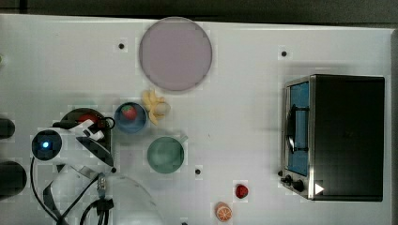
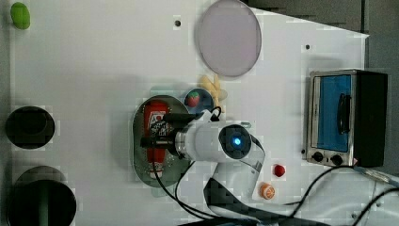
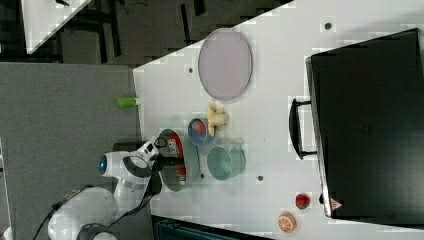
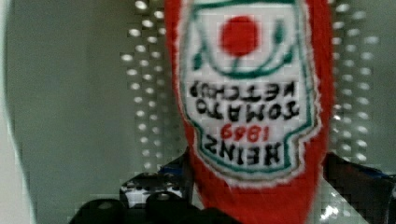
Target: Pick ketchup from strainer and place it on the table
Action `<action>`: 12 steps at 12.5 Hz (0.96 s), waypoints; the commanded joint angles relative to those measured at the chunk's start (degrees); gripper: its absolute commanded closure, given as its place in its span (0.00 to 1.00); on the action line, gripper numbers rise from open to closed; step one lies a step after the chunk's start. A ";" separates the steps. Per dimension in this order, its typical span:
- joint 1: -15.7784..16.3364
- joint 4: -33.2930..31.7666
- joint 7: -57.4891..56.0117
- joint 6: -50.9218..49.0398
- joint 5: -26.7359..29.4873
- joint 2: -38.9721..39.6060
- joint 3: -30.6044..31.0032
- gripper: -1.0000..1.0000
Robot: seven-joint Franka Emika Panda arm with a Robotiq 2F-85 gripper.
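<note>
The ketchup [image 2: 155, 115], a red bottle with a white label, lies flat in the pale green strainer [image 2: 139, 155] near the top view's left edge of the white table [image 1: 244, 117]. My gripper [image 2: 157, 135] reaches down across the bottle's middle. In the wrist view the ketchup [image 4: 252, 93] looms close over the dotted strainer [image 4: 84, 93]. There the gripper [image 4: 257, 186] has dark fingers [image 4: 154, 186] at the picture's bottom edge, and it is still wide open, only starting to close. From the right view, the ketchup [image 3: 175, 147] still rests inside the strainer [image 3: 167, 182].
Right beside the strainer stand a blue bowl [image 1: 130, 117] holding a strawberry, a banana [image 1: 155, 107] and a green cup [image 1: 165, 154]. A purple plate [image 1: 175, 54] lies farther back. A toaster oven [image 1: 338, 136], a loose strawberry [image 1: 241, 191] and an orange slice [image 1: 223, 212] sit toward the top view's right.
</note>
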 commanded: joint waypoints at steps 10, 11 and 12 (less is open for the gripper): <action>-0.47 3.72 3.76 -10.00 13.43 -17.78 5.18 0.40; -0.86 5.06 3.39 -11.98 16.62 -19.69 5.36 0.40; -1.36 6.84 2.71 -14.83 18.68 -21.09 5.32 0.40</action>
